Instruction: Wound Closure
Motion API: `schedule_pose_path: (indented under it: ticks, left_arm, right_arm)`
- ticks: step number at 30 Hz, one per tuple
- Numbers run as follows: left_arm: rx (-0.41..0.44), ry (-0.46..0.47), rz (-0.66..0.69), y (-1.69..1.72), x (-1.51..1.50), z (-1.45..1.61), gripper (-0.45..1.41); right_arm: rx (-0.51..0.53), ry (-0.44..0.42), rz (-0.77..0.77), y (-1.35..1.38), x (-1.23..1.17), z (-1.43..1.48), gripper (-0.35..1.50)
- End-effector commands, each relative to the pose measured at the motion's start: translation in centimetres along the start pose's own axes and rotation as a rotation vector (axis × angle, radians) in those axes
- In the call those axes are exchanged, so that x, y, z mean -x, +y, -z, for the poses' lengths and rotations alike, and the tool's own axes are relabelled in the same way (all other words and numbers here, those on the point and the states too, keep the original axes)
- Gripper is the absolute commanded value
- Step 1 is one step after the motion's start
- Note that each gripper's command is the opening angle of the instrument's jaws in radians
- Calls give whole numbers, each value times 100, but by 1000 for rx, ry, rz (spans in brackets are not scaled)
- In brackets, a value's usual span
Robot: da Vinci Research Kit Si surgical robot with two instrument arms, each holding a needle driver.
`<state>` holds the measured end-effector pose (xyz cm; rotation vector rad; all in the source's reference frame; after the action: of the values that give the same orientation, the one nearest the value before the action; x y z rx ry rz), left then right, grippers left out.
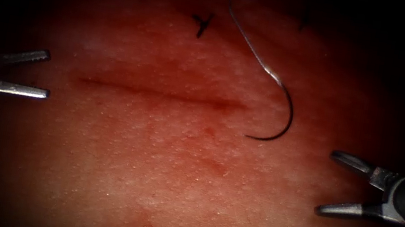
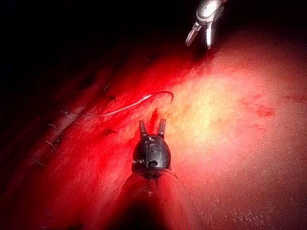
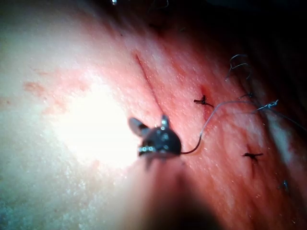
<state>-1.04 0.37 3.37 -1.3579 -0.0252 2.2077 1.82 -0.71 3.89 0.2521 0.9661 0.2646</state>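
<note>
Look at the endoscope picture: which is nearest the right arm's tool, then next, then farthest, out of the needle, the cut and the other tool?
From the right tool, jaws open and holding nothing:
1. The needle, lying free on the tissue by the cut's right end, thread trailing upward.
2. The cut, a line across the middle.
3. The left tool, far left, jaws open, holding nothing.

needle on tissue, right of cut
</note>
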Motion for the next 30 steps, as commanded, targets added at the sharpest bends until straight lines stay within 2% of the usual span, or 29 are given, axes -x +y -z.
schedule_pose_path:
  ticks: [1,8,15,23,26,30]
  left_arm:
    - [0,3,-1,-2,-1,-9,18]
    - [4,7,-12,-2,-2,-11,18]
    - [-19,5,-11,8,-4,-33,17]
    - [-64,11,-1,36,-8,-107,18]
    - [-65,-35,31,53,-6,-135,20]
    - [-51,-100,62,66,-2,-169,25]
  right_arm:
    - [0,3,3,4,-3,-8,89]
    - [0,3,3,3,-3,-7,90]
    - [-2,3,4,2,-3,-5,92]
    - [6,1,2,4,-2,-12,94]
    - [8,0,2,5,-1,-14,94]
    - [13,-4,0,7,0,-15,80]
